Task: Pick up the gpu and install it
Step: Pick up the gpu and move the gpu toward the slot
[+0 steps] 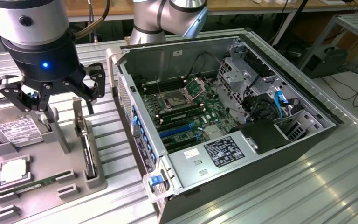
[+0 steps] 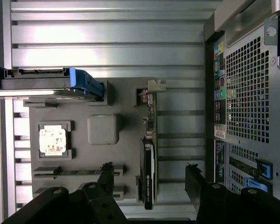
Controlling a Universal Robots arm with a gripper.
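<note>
Nothing is done yet. The gpu (image 1: 91, 158) is stood on its edge in the gray tray (image 1: 61, 161), beside the computer case (image 1: 260, 186). The gripper (image 1: 54, 100) is held wide open above the tray, and nothing is grabbed.

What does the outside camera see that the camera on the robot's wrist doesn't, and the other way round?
Exterior view: the open inside of the computer case, with its main board and blue cables, plus the robot arm. Wrist view: the case's back wall, with a vent grille and a column of ports. Both: the grey tray, the graphics card standing on edge in it, the hard drive, the processor chip, and the open gripper above the tray, holding nothing.
</note>
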